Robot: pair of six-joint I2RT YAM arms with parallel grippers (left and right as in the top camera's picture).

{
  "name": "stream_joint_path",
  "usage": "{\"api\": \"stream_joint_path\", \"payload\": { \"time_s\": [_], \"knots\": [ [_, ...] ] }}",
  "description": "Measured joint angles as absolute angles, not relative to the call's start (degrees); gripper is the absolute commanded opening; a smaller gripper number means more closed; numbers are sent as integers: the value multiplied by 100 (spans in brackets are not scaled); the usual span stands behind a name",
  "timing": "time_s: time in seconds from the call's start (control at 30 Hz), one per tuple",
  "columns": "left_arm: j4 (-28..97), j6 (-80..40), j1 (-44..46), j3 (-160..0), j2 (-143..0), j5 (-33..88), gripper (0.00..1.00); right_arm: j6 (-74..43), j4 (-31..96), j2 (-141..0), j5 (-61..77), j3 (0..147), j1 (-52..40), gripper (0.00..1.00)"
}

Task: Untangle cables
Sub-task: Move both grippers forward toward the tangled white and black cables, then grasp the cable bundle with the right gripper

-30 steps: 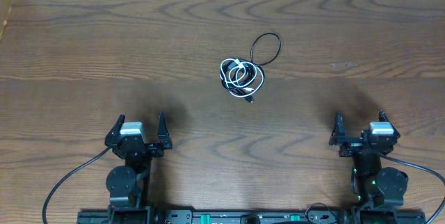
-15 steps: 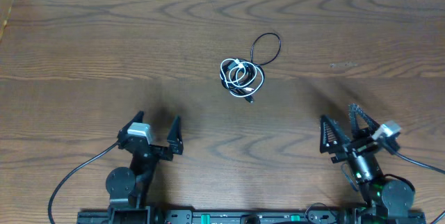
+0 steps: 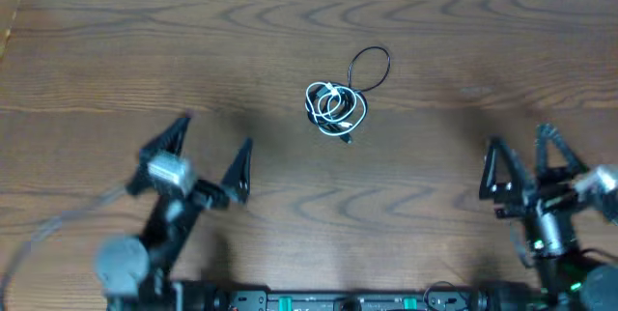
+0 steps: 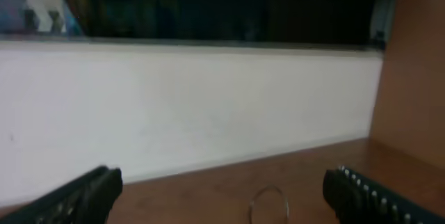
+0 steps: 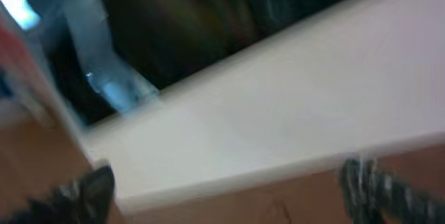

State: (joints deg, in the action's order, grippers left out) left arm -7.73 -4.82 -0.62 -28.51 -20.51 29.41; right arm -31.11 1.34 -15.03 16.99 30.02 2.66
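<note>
My left tool point(image 3: 214, 132) and right tool point(image 3: 519, 137) are both spread wide, holding nothing, at the near side of the counter point(image 3: 116, 50); cables point(image 3: 336, 105) sit in one white-and-black tangle mid-counter, toward the far edge, well apart from both tools.

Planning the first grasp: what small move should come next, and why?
Probably reach the left gripper toward the cables: they lie tangled in one pile, untouched; it is open, empty and nearer than the right gripper, also open.
</note>
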Motion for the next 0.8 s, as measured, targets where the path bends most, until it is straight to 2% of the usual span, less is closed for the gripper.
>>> {"api": "stream_joint_path", "payload": {
  "time_s": [0.07,0.23,0.43,0.57,0.8],
  "knots": [
    [-263,-412,-62,-3771,-2926,3188,97,-2670,803,-2139,1796,3857,266,99],
    [2285,-276,-64,-6351,-5098,3594,98,-1627,2928,-4038,2198,6075,266,99],
    [5343,233,16,-9050,-7220,3411,98,-681,5463,-6383,2635,8536,-8,99],
    [6211,513,342,-9631,-7992,3002,98,-303,6230,-7599,2746,9290,-611,99],
    [6324,565,897,-9668,-9050,2762,98,-484,6167,-9500,3218,9386,-1369,99]
  ]
}}
